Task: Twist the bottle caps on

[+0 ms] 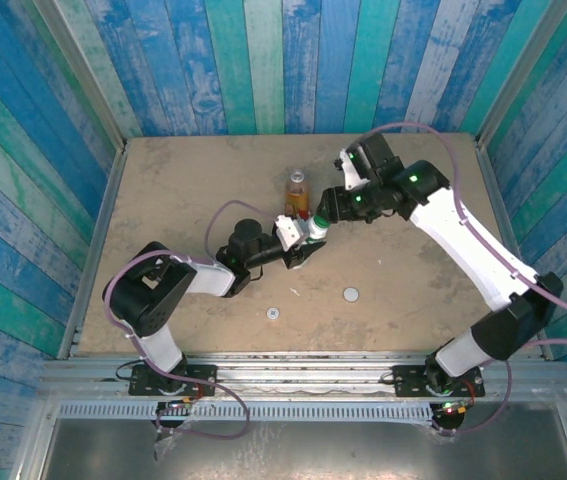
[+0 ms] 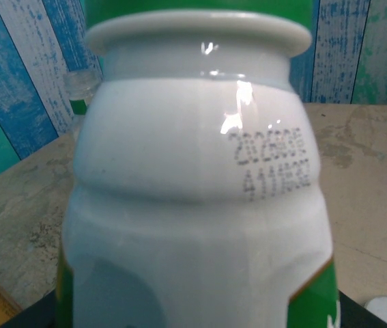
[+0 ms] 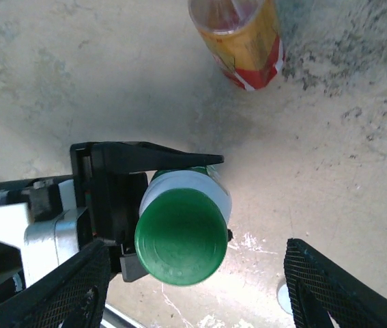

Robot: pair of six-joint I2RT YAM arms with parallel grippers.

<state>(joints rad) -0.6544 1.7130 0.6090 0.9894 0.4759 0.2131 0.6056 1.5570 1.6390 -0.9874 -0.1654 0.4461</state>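
Here we are at the middle of the worktop (image 1: 183,190): the left end effector (image 1: 305,240) is pinching the white bottle (image 2: 200,205) by its body and holding it upright, with the green cap (image 3: 179,236) sitting on its neck. The right end effector (image 3: 196,287) reaches down at a slant, fingers spread wide to either side of that cap, touching nothing and gripping nothing. That's the relation that matters: the bottle's long axis runs up toward the right wrist, so the cap lies in front of it, end-on, between the open fingers. I'd say the right arm is the one to close and twist, while the left just keeps the bottle steady. The right wrist view gives the round top of the cap and the gap on each side, but not how far down the thread it sits. The left wrist view shows the cap's lower edge meeting the neck collar, too close to judge tightness. Just beyond stands the amber bottle (image 3: 248,48), mouth open, and nearer the arms lie the white cap (image 1: 350,294) and the small pale cap (image 1: 273,313), well apart from either bottle
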